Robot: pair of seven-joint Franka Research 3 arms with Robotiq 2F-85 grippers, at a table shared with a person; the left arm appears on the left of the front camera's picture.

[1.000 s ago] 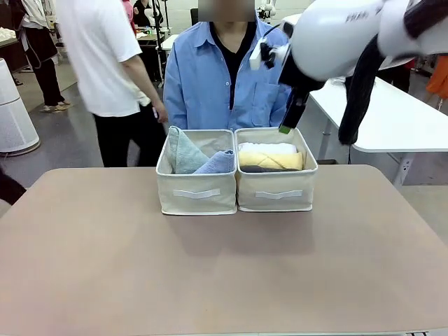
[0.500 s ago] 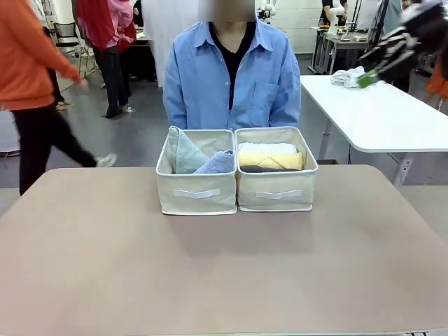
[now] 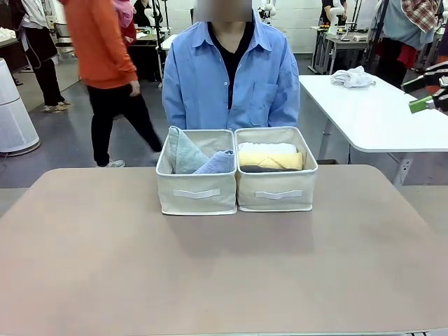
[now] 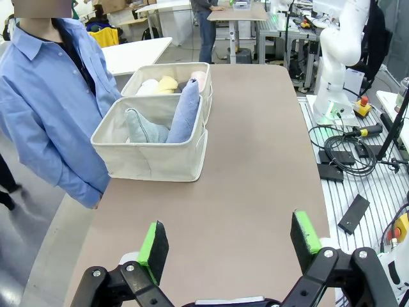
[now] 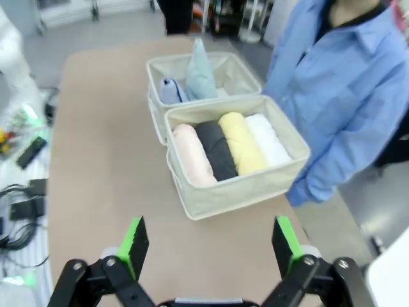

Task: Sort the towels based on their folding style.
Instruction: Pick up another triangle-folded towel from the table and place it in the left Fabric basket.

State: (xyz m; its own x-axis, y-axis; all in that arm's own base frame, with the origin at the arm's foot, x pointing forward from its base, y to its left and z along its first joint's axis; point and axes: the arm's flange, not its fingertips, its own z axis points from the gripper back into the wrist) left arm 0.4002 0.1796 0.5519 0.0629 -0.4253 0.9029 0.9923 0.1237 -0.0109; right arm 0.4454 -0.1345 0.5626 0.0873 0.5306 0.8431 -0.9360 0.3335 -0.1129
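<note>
My left claw [image 4: 227, 246] is released, fingers wide apart, hanging over bare table [image 4: 255, 160] on the left side, well apart from the bins. My right claw [image 5: 211, 249] is likewise released, holding nothing, over the right side of the table.

Two bins stand touching at the far middle of the table, before the person [image 3: 231, 70]. The left bin [image 3: 197, 192] holds the two cone folds: grey-green towel [image 3: 183, 150] upright, blue towel [image 3: 218, 162] leaning beside it. The right bin [image 3: 277, 192] holds four rolls lying side by side, near to far: pink towel [image 5: 190, 155], dark grey towel [image 5: 217, 149], yellow towel [image 5: 241, 142], white towel [image 5: 267, 139].
</note>
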